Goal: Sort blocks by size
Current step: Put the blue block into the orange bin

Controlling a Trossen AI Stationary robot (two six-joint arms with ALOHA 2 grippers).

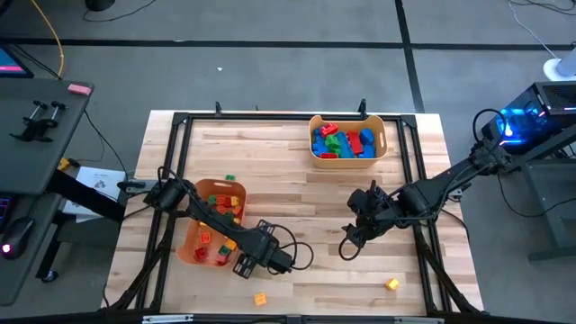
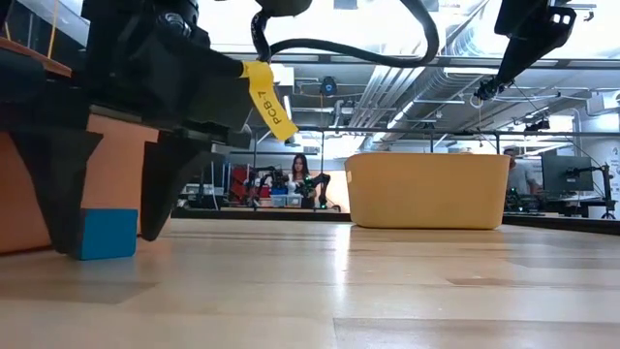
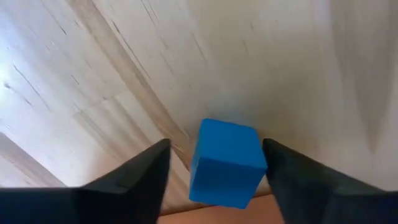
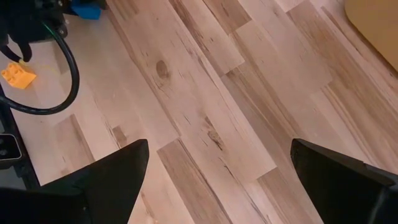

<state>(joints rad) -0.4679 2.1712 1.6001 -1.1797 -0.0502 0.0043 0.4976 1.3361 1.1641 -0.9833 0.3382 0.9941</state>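
Left gripper (image 3: 214, 168) fingers straddle blue block (image 3: 225, 163) on table, gaps visible; right gripper (image 4: 217, 165) fingers wide, empty

Blue block (image 3: 225, 163) hidden under the left arm from above, its lower edge in full view at the wrist.

Bright, even overhead light; ceiling glare washes the low view's top, and the table (image 2: 387, 281) reflects a soft sheen there.

Orange and tan bins (image 1: 347, 155) (image 1: 191, 238) on wood table (image 1: 297, 207), pink eraser (image 1: 80, 89) nearby
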